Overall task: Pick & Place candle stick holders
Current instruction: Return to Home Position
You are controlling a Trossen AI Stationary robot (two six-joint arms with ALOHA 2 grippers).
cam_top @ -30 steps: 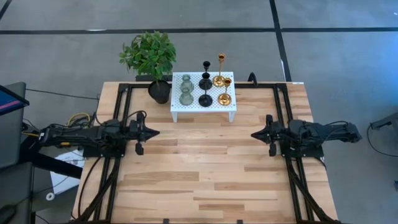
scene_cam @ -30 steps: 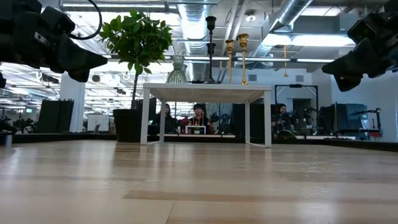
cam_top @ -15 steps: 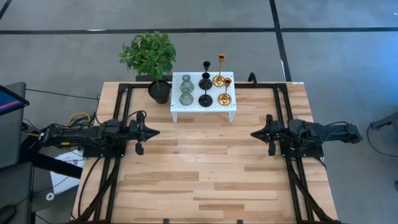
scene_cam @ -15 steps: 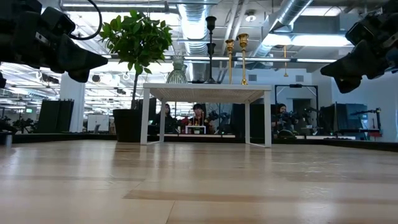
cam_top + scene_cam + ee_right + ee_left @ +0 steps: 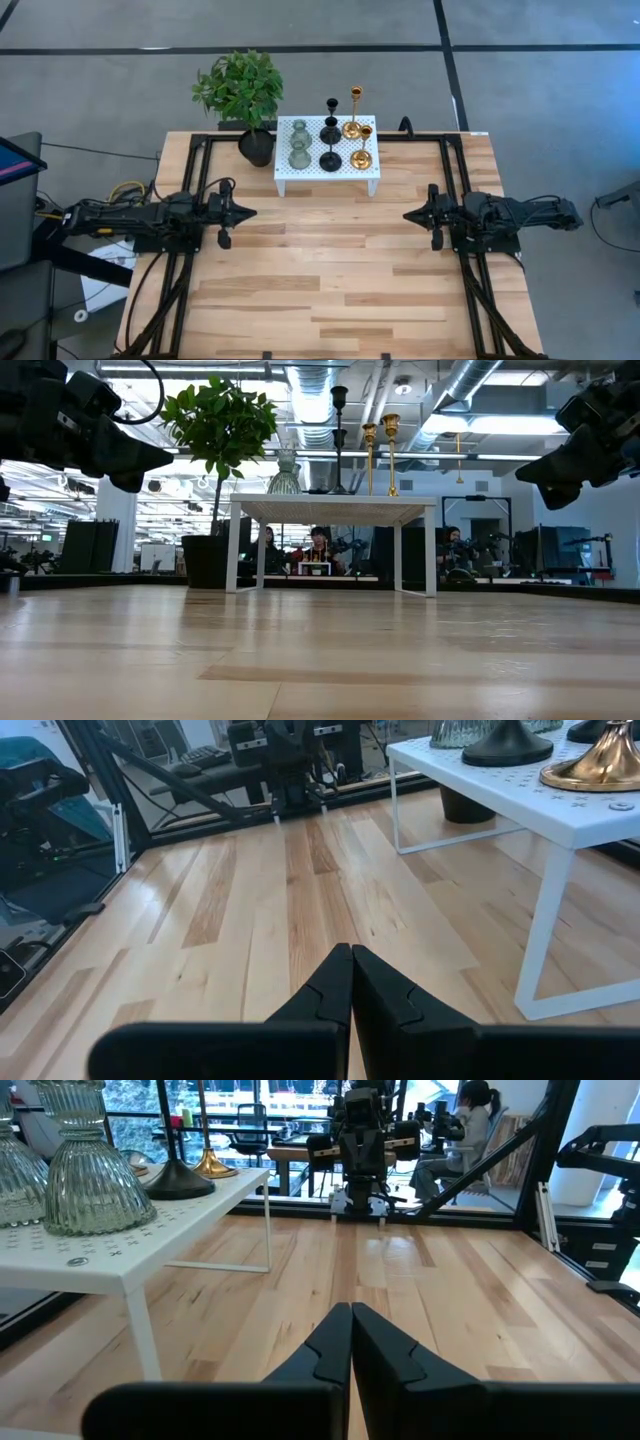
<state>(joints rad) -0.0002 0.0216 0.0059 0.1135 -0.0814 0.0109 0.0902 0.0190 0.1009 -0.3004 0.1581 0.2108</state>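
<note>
Logged left gripper [image 5: 250, 212] and right gripper [image 5: 408, 216] pinched closed, empty, seemingly parked. Found gold, black, grey-green candle stick holders [image 5: 330, 131] colour-paired on white perforated shelf [image 5: 315, 173], well clear of both tips.

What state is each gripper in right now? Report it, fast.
Left gripper: shut, holding nothing, above the table's left side.
Right gripper: shut, holding nothing, above its right side.
</note>
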